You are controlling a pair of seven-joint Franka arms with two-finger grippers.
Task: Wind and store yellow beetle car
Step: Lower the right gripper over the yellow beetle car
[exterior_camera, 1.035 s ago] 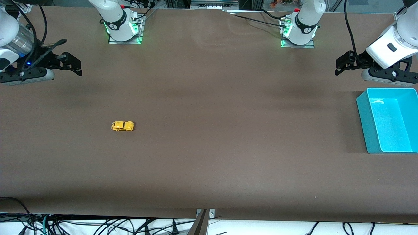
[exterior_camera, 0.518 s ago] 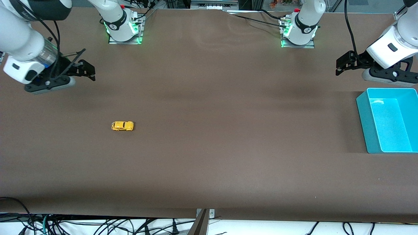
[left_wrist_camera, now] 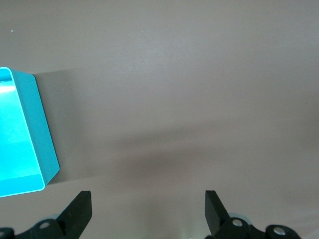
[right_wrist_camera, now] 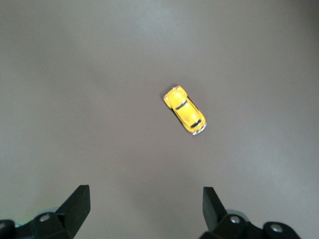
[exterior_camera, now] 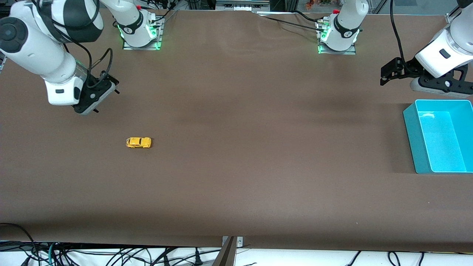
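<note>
So your right pincer [exterior_camera: 97,96] has swung in from the frame's left edge and now hangs spread wide, upper left of the front view, above the yellow beetle car [exterior_camera: 138,142]; looks like the pickup approach; car sits untouched on the tabletop [exterior_camera: 236,166], left of centre; left pincer [exterior_camera: 391,72] waits released by the teal bin [exterior_camera: 410,125]; count: one car, one bin, two pincers.

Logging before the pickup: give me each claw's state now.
Left claw: open, empty, over bare table beside the teal bin; this arm waits.
Right claw: open, empty, over the table near the yellow beetle car.
</note>
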